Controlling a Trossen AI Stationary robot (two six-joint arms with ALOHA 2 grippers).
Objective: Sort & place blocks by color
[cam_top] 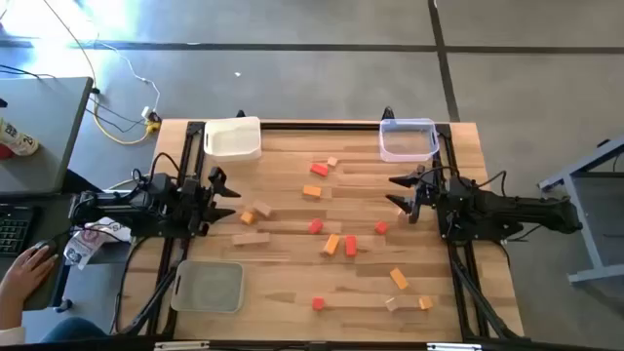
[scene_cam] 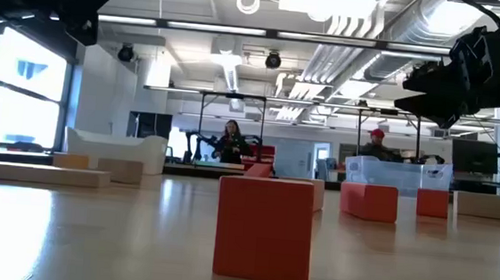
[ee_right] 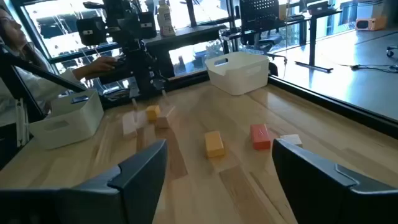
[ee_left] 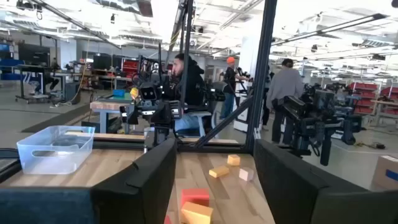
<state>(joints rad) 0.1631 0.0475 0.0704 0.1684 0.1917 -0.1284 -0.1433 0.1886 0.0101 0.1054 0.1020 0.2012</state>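
Matte red wooden cube [scene_cam: 264,228] on smooth pale plank table [scene_cam: 90,235]

Three trays [cam_top: 232,137], five red blocks [cam_top: 315,226], five orange, five tan.

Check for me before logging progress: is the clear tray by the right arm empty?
Empty: the clear tray shows only bare bottom; the blocks lie on the table.

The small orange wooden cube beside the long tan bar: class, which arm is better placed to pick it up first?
Probably the left. Its open hand hovers close to that small orange wooden cube; the right hand, also open, sits across the table.
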